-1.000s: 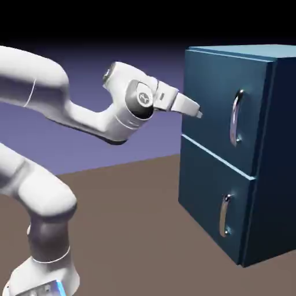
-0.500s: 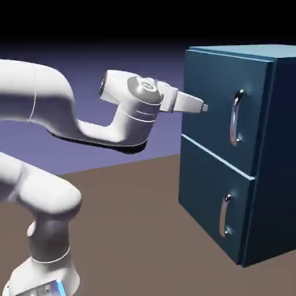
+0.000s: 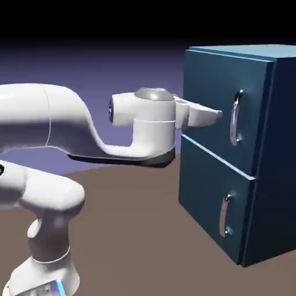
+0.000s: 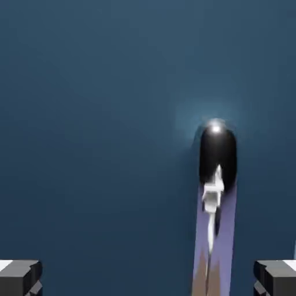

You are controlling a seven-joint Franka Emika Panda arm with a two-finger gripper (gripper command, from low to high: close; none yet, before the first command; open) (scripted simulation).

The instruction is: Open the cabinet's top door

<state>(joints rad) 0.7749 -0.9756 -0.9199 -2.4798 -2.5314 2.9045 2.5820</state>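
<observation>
The robot's jaws point(image 3: 219, 114) have moved toward the exterior view's right since the earlier frames and now sit near the long silver handle point(image 3: 235, 118) of the top door point(image 3: 211, 98). The arm's wrist point(image 3: 155, 124) has come lower and turned more level. The top door remains closed on the blue cabinet point(image 3: 280, 150), which stands at three o'clock in the exterior view, the lower door point(image 3: 211, 193) closed beneath it.

In the hand view the jaws stand wide open, one fingertip at seven o'clock, the other at five, holding nothing. The handle lies between their lines, nearer the five o'clock one, its lower end cut off by the picture's edge; its mirror-like surface makes its outline hard to follow. Whether anything touches the handle is unclear.

The forearm point(image 3: 34, 118) enters from nine o'clock, and the hand points toward three o'clock, almost level.
</observation>
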